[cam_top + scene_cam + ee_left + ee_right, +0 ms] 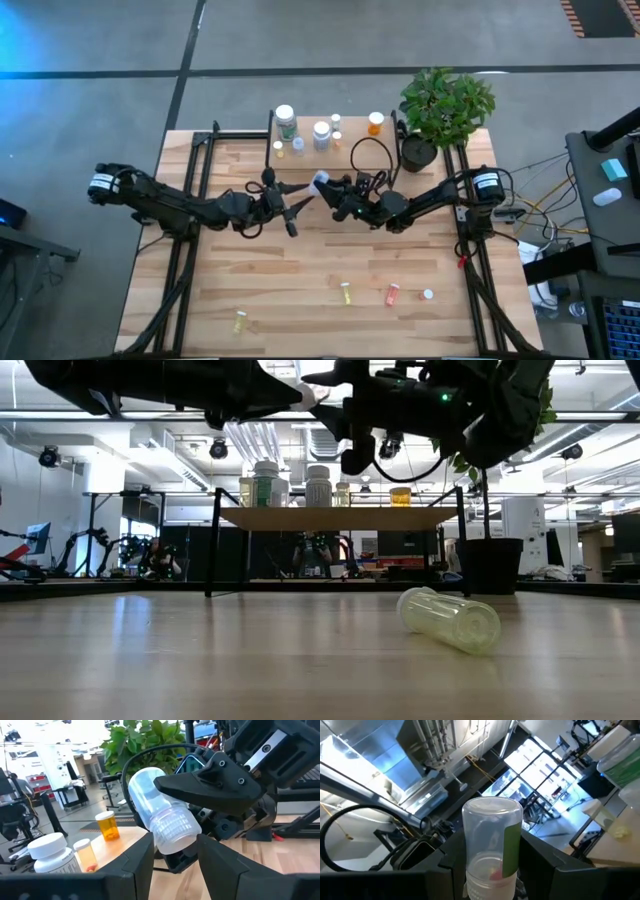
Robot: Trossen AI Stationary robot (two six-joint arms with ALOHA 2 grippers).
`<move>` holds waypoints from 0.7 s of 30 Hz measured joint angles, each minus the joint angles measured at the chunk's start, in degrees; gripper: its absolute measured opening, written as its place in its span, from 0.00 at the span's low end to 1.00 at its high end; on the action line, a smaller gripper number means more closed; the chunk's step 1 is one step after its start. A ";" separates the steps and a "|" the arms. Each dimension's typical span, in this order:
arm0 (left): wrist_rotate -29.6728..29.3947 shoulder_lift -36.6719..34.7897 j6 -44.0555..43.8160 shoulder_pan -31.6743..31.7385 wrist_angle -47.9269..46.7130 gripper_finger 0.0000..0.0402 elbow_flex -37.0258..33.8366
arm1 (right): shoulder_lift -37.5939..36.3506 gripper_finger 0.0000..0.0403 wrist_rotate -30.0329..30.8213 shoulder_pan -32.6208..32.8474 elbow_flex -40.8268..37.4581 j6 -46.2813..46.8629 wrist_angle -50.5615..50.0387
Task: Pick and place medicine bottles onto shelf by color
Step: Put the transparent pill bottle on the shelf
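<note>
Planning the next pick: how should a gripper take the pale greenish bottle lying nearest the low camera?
Probably best to take the greenish bottle around mid-body, from straight above, fingers closing across its long axis. It lies on its side on the tabletop, so both curved flanks are free.

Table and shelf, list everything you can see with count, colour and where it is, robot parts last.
Shelf: one, light wood, table's far edge.
Bottles on shelf: about seven, white, clear, yellow, orange.
Lying bottles: three, two yellow, one orange, near edge.
White cap: one, beside the orange bottle.
Potted plant: one, green, far right corner.
Clear bottle: one, white cap, held mid-air between both arms.
Right gripper: jaws shut on the clear bottle.
Left gripper: jaws open beside it.
</note>
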 joint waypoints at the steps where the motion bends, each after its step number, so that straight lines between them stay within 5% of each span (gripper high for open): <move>1: -0.02 0.00 -0.06 0.02 0.00 0.32 0.00 | 0.00 0.32 0.17 0.00 0.16 -0.76 -0.08; 21: 1.40 -0.26 -2.98 0.07 -0.49 0.32 0.01 | 0.02 0.32 2.10 -0.07 0.94 -5.95 -0.58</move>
